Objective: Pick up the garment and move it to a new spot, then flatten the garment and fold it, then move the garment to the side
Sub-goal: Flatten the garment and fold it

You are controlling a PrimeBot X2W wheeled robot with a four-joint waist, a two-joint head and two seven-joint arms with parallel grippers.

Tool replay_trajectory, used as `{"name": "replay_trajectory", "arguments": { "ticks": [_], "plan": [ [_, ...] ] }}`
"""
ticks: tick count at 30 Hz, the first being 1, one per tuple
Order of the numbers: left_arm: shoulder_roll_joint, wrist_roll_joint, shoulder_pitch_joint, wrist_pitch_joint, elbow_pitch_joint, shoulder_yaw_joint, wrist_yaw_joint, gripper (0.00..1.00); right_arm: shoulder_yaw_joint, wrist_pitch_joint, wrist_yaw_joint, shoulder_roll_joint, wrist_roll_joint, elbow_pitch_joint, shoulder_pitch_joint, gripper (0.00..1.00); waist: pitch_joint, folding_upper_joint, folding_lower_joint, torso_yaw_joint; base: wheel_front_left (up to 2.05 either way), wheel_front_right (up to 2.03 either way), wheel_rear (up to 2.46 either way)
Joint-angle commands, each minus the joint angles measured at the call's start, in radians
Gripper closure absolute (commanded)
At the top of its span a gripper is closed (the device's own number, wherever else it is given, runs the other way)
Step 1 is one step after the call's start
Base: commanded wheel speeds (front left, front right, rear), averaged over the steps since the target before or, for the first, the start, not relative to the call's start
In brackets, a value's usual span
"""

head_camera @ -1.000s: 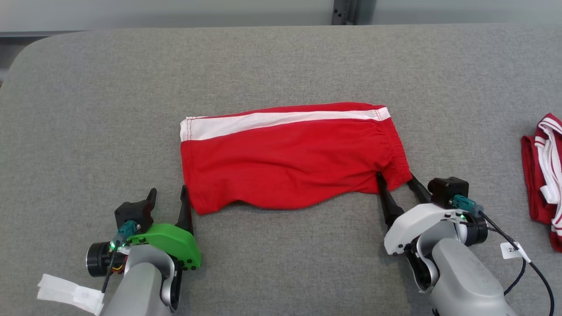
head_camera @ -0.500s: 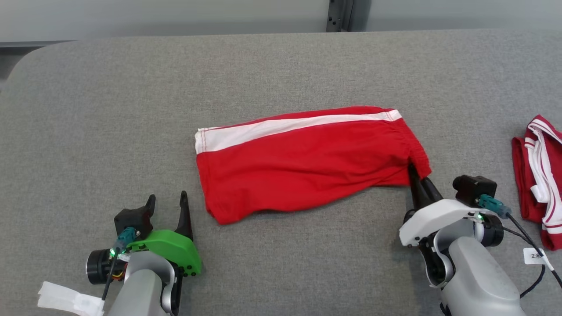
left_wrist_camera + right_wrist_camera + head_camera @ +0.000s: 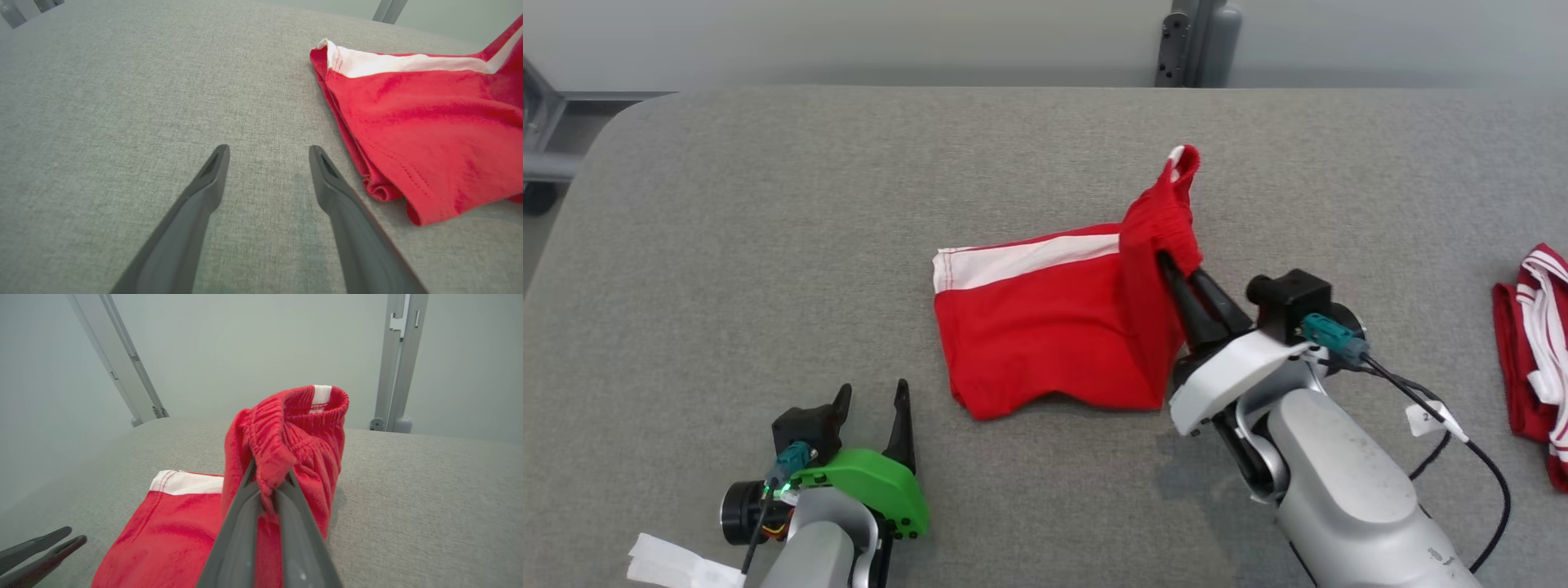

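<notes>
The right gripper (image 3: pixel 1170 263) pinches the red garment (image 3: pixel 1045 327) by its gathered elastic waistband, above the grey woven table (image 3: pixel 768 245) — left gripper (image 3: pixel 873 388) fingers spread wide.

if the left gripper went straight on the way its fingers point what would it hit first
Probably only the bare grey fabric tabletop; the open left gripper seems to pass left of the red white-striped shorts.

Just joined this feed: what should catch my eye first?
The red shorts mid-table: the right gripper is shut on their elastic waistband, holding that end up while the rest lies on the grey table. The left gripper rests open beside the hem, not touching, and another red-and-white garment lies at the far right.
</notes>
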Motion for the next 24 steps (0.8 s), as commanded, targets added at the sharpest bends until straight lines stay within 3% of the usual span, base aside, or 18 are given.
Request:
{"name": "replay_trajectory", "arguments": {
  "ticks": [1,10,11,12,17,21,24],
  "plan": [
    [0.005,-0.016,0.018,-0.003,-0.003,-0.015,0.008,0.0,0.04,0.0,-0.001,-0.002,0.015,0.006,-0.017,1.0,-0.015,0.0,0.0,0.062,0.0,0.0,0.0],
    [0.004,-0.071,0.017,-0.003,-0.014,-0.127,0.033,0.0,0.266,0.0,-0.001,-0.002,0.091,0.113,-0.069,1.0,-0.016,0.0,0.0,0.22,0.0,0.0,0.0],
    [0.004,-0.075,0.015,-0.003,-0.016,-0.133,0.037,0.0,0.28,0.0,-0.001,-0.002,0.103,0.117,-0.071,0.59,-0.014,0.0,0.0,0.227,0.0,0.0,0.0],
    [0.004,-0.077,0.014,-0.003,-0.017,-0.136,0.042,0.0,0.304,0.0,-0.001,-0.002,0.118,0.12,-0.071,0.0,-0.013,0.0,0.0,0.233,0.0,0.0,0.0],
    [0.004,-0.066,0.009,-0.003,-0.027,-0.116,0.065,0.0,0.346,0.0,-0.001,-0.007,0.192,0.09,-0.067,0.0,-0.004,0.0,0.0,0.207,0.0,0.0,0.0],
    [0.004,-0.035,0.004,-0.003,-0.053,-0.071,0.075,0.0,0.246,0.0,-0.001,-0.003,0.131,0.098,-0.059,0.0,0.0,0.0,0.0,0.145,0.0,0.0,0.0],
    [0.007,0.002,0.01,-0.003,-0.092,-0.025,0.079,0.0,0.107,0.0,-0.001,-0.004,0.056,0.091,-0.029,0.0,0.003,0.0,0.0,0.091,0.0,0.0,0.0]
  ]
}}
